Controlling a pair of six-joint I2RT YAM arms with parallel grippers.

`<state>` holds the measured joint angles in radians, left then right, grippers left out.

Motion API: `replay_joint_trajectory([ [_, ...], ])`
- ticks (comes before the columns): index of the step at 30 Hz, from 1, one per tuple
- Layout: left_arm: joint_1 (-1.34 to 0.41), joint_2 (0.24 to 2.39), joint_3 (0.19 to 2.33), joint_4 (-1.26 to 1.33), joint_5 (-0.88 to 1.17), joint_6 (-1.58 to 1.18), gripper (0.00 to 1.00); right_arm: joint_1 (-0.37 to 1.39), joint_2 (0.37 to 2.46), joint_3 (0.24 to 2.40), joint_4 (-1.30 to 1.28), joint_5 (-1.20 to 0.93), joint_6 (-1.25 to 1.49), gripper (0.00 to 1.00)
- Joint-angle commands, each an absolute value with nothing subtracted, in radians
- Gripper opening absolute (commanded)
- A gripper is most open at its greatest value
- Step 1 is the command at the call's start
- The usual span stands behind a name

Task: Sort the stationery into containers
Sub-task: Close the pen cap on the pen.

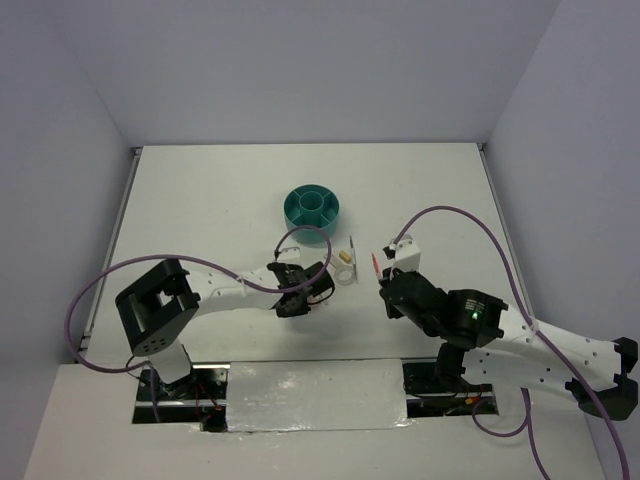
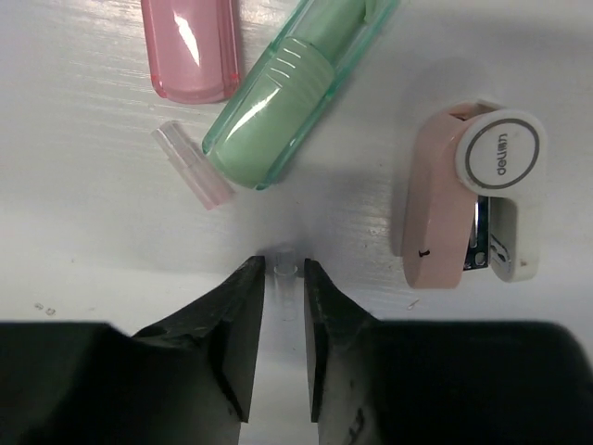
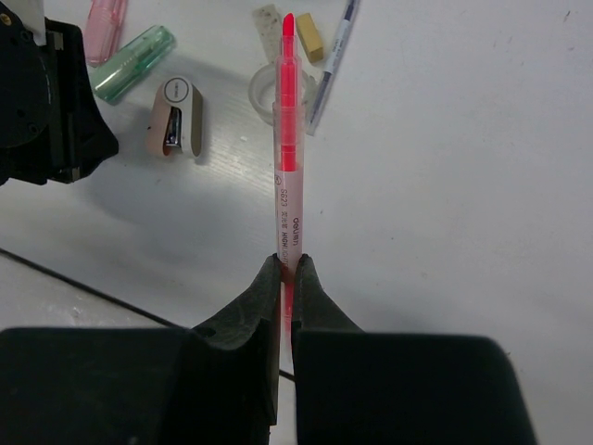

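Observation:
The teal organiser (image 1: pixel 311 206) stands at mid table. My right gripper (image 3: pixel 287 264) is shut on the thin pink pen (image 3: pixel 287 176) and holds it above the table, tip pointing away; they also show in the top view, gripper (image 1: pixel 384 280) and pen (image 1: pixel 375 265). Beyond the tip lie the clear tape ring (image 3: pixel 264 88), the yellowish piece (image 3: pixel 310 37) and the grey pen (image 3: pixel 334 51). My left gripper (image 2: pixel 283 269) is low over the table, its jaws closing around a small clear cap (image 2: pixel 283 263). Ahead of it lie the pink capsule (image 2: pixel 190 46), green capsule (image 2: pixel 287 93) and pink-white clip (image 2: pixel 468 199).
A small clear pink cap (image 2: pixel 193 165) lies beside the green capsule. The left arm's black wrist (image 3: pixel 46 102) sits close to the left of the clip (image 3: pixel 176 116). Purple cables loop over both arms. White walls bound the table on three sides.

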<state>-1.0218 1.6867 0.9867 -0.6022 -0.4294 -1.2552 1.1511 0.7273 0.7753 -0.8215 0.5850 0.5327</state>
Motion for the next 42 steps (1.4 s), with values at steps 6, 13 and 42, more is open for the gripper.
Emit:
replay_joint_trajectory([
  [6, -1.026, 1.681, 0.861, -0.551, -0.339, -1.256, 0.00, 1.149, 0.709, 0.761, -0.784, 0.584, 0.523, 0.00],
  [13, -1.029, 1.576, 0.802, -0.486, -0.330, -1.246, 0.00, 1.149, 0.698, 0.758, -0.773, 0.563, 0.508, 0.00],
  [42, -0.795, 0.858, 0.993, -0.049, -0.444, -0.690, 0.00, 1.149, 0.675, 0.499, 0.050, 0.076, 0.534, 0.00],
])
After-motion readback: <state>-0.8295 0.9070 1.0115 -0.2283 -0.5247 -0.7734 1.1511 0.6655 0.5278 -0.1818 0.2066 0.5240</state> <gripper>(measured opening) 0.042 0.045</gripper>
